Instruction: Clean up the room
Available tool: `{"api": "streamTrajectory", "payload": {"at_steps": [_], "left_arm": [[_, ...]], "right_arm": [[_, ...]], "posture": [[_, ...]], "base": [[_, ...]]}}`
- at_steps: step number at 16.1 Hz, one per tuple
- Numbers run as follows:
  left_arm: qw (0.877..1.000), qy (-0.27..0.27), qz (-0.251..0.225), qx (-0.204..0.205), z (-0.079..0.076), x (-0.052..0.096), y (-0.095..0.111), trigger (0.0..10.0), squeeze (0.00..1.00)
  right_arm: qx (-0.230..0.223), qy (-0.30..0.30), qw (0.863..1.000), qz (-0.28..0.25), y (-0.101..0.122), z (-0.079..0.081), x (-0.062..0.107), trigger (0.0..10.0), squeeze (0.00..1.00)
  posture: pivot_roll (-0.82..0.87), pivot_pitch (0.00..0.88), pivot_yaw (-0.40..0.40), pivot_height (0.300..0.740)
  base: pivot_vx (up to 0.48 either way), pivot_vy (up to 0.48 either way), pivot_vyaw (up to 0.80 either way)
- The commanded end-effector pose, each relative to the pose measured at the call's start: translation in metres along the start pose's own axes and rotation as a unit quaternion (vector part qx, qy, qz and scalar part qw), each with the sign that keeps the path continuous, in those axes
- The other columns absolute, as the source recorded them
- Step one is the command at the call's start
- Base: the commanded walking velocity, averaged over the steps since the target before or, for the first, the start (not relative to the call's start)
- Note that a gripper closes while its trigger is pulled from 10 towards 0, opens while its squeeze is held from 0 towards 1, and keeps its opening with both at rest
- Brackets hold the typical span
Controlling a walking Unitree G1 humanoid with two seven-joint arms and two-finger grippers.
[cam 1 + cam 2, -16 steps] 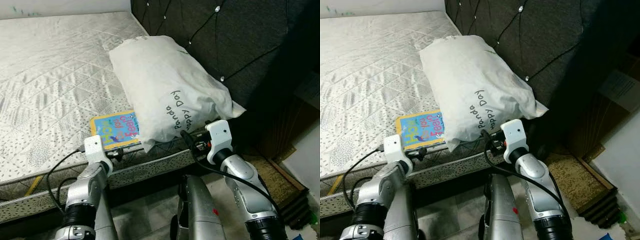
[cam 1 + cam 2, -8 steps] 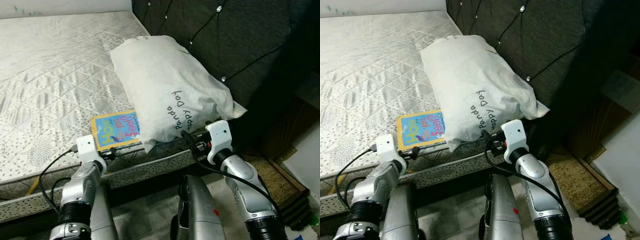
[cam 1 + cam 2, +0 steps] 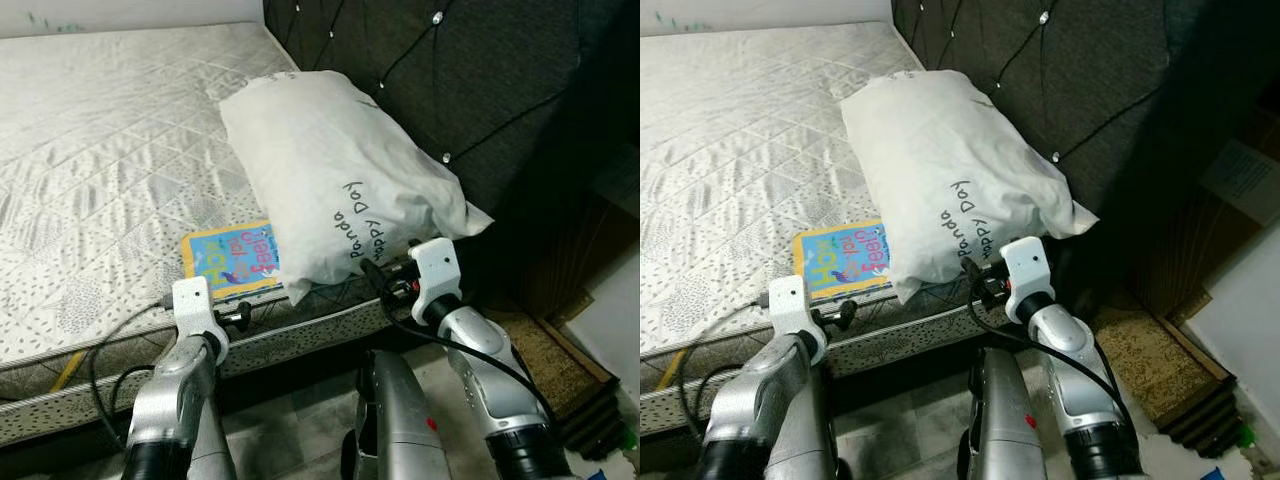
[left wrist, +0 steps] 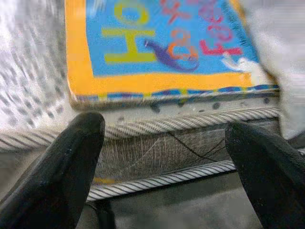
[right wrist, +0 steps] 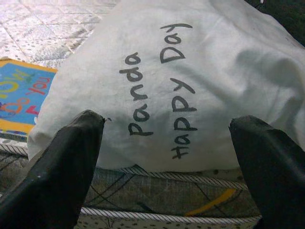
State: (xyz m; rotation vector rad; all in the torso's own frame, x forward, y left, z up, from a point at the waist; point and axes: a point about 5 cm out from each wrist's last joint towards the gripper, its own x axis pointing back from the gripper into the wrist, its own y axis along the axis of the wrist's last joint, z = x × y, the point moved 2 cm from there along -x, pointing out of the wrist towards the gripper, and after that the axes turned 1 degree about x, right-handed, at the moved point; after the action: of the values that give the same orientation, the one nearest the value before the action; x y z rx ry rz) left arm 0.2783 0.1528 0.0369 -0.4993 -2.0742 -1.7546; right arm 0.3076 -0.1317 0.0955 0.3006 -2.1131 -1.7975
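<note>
A quilted mattress (image 3: 100, 150) lay before me, pale grey, stitched in diamonds, its edge bound in ribbed cord over a speckled side panel. Against the dark tufted headboard (image 3: 480, 80) rested a plump white pillow (image 3: 340, 180) — soft, creased cloth, lettered "Panda Happy Day" in black. Its near corner overlapped a flat, square book (image 3: 232, 260) with an orange border and a glossy blue cover, lying at the mattress's near edge.

My left claw (image 4: 164, 157) hung just off the mattress edge, level with the corded seam and pointed at the book. Its fingers (image 4: 62, 171) were spread wide, released, gripping nothing and touching nothing; the book's spine sat above the gap between them.

My right claw (image 5: 167, 167) was raised toward the pillow's lettered face, just short of it. Its fingers (image 5: 66, 167) stood wide apart too — empty, with the pillow's lower bulge and the mattress cord between them. I could not tell whether either tip brushed the cloth.

Below the bed, tiled floor (image 3: 270, 440) showed between my arms.
</note>
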Motion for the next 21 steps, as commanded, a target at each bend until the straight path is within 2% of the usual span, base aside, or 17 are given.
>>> {"api": "streamTrajectory", "payload": {"at_steps": [1,3,4,6,8,11,13,16,21], "left_arm": [[0.999,-0.012,-0.033,-0.035,-0.009,0.004,0.012,10.0,0.00],[0.985,0.004,-0.143,-0.095,-0.015,0.018,0.040,10.0,0.00],[0.974,0.040,-0.184,-0.122,-0.009,0.025,0.048,10.0,0.00],[0.959,0.086,-0.241,-0.124,0.004,0.039,0.060,10.0,0.00],[0.937,0.105,-0.302,-0.143,0.016,0.055,0.075,10.0,0.00],[0.922,0.130,-0.333,-0.151,0.028,0.058,0.078,10.0,0.00],[0.918,0.133,-0.344,-0.144,0.030,0.052,0.085,10.0,0.00],[0.918,0.143,-0.350,-0.123,0.034,0.048,0.090,10.0,0.00],[0.917,0.130,-0.357,-0.122,0.030,0.043,0.091,10.0,0.00]], "right_arm": [[0.004,-0.005,1.000,-0.008,0.004,-0.002,-0.003,10.0,0.00],[-0.012,-0.013,0.999,-0.031,0.012,-0.003,-0.009,10.0,0.00],[-0.020,-0.011,0.999,-0.042,0.017,-0.002,-0.012,10.0,0.00],[-0.039,-0.013,0.998,-0.058,0.024,-0.001,-0.019,10.0,0.00],[-0.061,-0.033,0.994,-0.080,0.032,-0.005,-0.027,10.0,0.00],[-0.088,-0.050,0.990,-0.102,0.041,-0.010,-0.036,10.0,0.00],[-0.103,-0.054,0.986,-0.115,0.047,-0.012,-0.041,10.0,0.00],[-0.120,-0.051,0.983,-0.130,0.057,-0.011,-0.049,10.0,0.00],[-0.129,-0.056,0.980,-0.140,0.062,-0.011,-0.052,10.0,0.00]], "posture": [[-0.05,0.000,-0.041,0.504],[-0.03,0.000,-0.040,0.504],[-0.02,0.000,-0.038,0.504],[0.00,0.000,-0.039,0.504],[0.02,0.000,-0.038,0.504],[0.03,0.000,-0.035,0.504],[0.04,0.000,-0.037,0.518],[0.05,0.000,-0.040,0.561],[0.03,0.000,-0.027,0.622]], "base": [[0.000,0.000,0.00],[0.000,0.000,0.00],[0.000,0.000,0.00],[0.000,0.000,0.00],[0.000,0.000,0.00],[0.000,0.000,0.00],[0.000,0.000,0.00],[0.000,0.000,0.00],[0.000,0.000,0.00]]}}
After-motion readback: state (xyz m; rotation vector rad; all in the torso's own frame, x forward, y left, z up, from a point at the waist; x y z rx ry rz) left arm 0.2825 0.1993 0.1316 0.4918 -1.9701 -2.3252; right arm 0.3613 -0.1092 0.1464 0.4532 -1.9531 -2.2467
